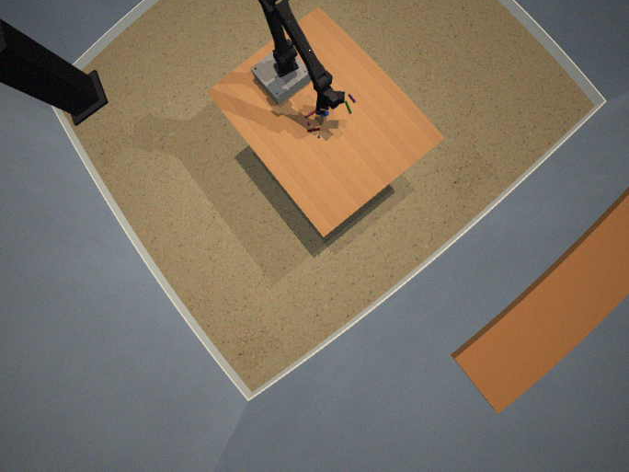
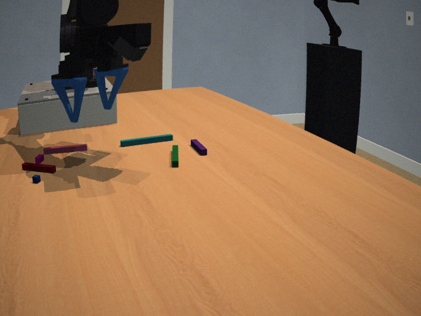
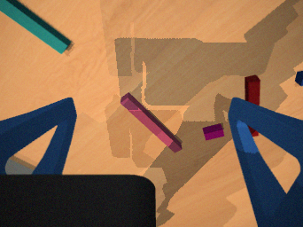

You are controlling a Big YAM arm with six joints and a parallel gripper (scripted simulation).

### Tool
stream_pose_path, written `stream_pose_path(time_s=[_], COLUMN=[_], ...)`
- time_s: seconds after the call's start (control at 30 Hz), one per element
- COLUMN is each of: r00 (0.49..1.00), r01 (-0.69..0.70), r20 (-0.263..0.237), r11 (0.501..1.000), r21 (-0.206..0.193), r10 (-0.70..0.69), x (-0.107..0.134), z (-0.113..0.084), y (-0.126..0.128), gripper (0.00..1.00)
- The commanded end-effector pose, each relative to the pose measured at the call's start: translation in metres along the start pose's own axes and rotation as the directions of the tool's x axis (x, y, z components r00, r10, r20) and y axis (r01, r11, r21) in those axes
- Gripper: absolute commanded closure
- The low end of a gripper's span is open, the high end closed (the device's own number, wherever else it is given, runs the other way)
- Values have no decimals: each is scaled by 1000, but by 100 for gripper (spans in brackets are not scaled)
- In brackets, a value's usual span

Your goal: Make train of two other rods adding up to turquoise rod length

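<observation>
My gripper (image 2: pixel 91 114) (image 3: pixel 151 105) is open and empty, above the table. The pink rod (image 2: pixel 65 148) (image 3: pixel 151 122) lies slanted below, between the fingers in the wrist view. The magenta rod (image 2: pixel 39 158) (image 3: pixel 213 132) lies apart beside it. The red rod (image 2: pixel 38 167) (image 3: pixel 252 90) is partly behind a finger in the wrist view. The blue rod (image 2: pixel 36 178) (image 3: pixel 299 78) lies beyond the red one. The turquoise rod (image 2: pixel 146 140) (image 3: pixel 35 21) lies apart from the pink one. The green rod (image 2: pixel 175 156) (image 1: pixel 348 107) and purple rod (image 2: pixel 199 147) (image 1: pixel 351 98) lie apart from each other.
The arm's grey base (image 1: pixel 278 83) (image 2: pixel 66 113) stands on the wooden table (image 1: pixel 361 151) (image 2: pixel 245 224), behind the rods in the exterior view. The arm's shadow falls across the pink, magenta and red rods' area.
</observation>
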State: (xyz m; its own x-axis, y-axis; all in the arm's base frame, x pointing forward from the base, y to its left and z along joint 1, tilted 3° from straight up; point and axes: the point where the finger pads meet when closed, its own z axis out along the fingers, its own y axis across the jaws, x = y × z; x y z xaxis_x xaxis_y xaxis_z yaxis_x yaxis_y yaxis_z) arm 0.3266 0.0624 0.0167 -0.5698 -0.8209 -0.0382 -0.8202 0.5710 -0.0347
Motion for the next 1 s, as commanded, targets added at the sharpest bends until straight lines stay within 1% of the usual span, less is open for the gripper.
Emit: stream_pose_path(time_s=[0.0, 0.83, 0.9, 0.97], r00=[1000, 1000, 998, 986], r01=[14, 6, -57, -164], r20=[9, 9, 10, 17], r11=[1000, 1000, 998, 986], r21=[5, 5, 5, 10], r10=[-14, -6, 57, 164], x=[-5, -4, 0, 4], z=[0, 0, 0, -2], y=[-1, -2, -8, -19], gripper=[0, 0, 0, 0])
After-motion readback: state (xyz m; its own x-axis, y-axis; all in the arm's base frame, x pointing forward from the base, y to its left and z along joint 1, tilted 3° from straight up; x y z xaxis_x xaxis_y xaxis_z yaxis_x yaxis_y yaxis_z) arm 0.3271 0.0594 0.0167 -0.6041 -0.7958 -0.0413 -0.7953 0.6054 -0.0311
